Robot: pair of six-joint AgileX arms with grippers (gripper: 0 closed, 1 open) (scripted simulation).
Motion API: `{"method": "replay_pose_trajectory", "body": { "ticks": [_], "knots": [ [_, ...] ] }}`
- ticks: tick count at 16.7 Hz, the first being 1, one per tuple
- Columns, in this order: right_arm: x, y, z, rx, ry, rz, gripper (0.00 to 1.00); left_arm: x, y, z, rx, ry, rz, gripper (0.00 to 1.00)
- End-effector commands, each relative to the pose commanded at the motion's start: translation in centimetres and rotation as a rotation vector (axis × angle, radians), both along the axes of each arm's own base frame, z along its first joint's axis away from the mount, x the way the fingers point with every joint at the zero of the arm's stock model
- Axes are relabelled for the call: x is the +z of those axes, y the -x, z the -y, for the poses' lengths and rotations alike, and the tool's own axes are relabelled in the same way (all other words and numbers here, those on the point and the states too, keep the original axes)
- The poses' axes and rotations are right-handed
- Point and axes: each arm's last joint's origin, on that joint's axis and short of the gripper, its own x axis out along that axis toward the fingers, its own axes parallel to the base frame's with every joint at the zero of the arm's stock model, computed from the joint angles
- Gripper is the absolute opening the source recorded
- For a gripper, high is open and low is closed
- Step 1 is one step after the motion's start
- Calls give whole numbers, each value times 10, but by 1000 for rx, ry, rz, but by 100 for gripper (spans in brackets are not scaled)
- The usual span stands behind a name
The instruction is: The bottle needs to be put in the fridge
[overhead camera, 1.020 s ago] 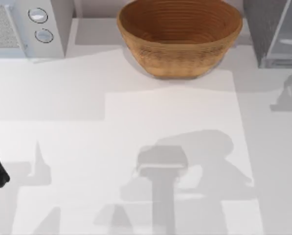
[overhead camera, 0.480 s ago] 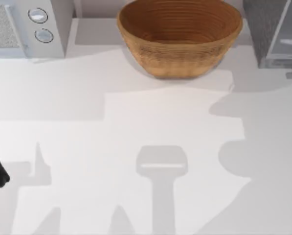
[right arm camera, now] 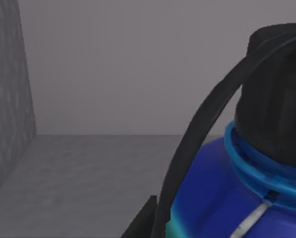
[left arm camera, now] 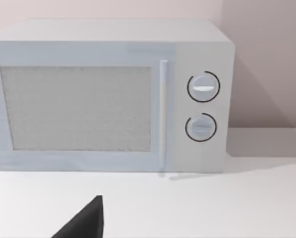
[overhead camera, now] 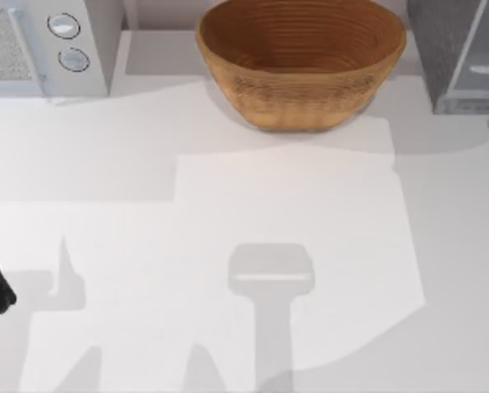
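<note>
Microwave [overhead camera: 43, 45] with two round knobs sits at the bench's [overhead camera: 228, 188] far left, its door and knobs facing the left wrist camera. Left arm rests parked at the left edge of the bench, a dark tip of the left pincer [left arm camera: 86, 220] just showing in its wrist view; whether it is spread or pressed together cannot be told. Wicker basket [overhead camera: 301, 61] stands far centre. Fridge [overhead camera: 461, 53] stands at the far right, speckled grey wall beside its pale interior. Right wrist view looks into that grey interior, with the bottle [right arm camera: 237, 193] close up, dark cap uppermost, a dark finger [right arm camera: 197, 144] of the right pincer lying against its side, pinching it
</note>
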Motion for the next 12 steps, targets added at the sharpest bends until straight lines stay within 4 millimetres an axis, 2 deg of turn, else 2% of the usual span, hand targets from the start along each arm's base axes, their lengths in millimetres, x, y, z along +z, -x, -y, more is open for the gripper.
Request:
{"method": "replay_pose_trajectory", "body": {
  "ticks": [3, 5, 12],
  "knots": [
    [-2, 0, -2, 2, -3, -8, 1, 0, 0, 0, 0, 0, 0, 100],
    [-4, -7, 1, -11, -3, -13, 1, 0, 0, 0, 0, 0, 0, 100],
    [1, -66, -1, 15, -9, 9, 1, 0, 0, 0, 0, 0, 0, 100]
  ]
}}
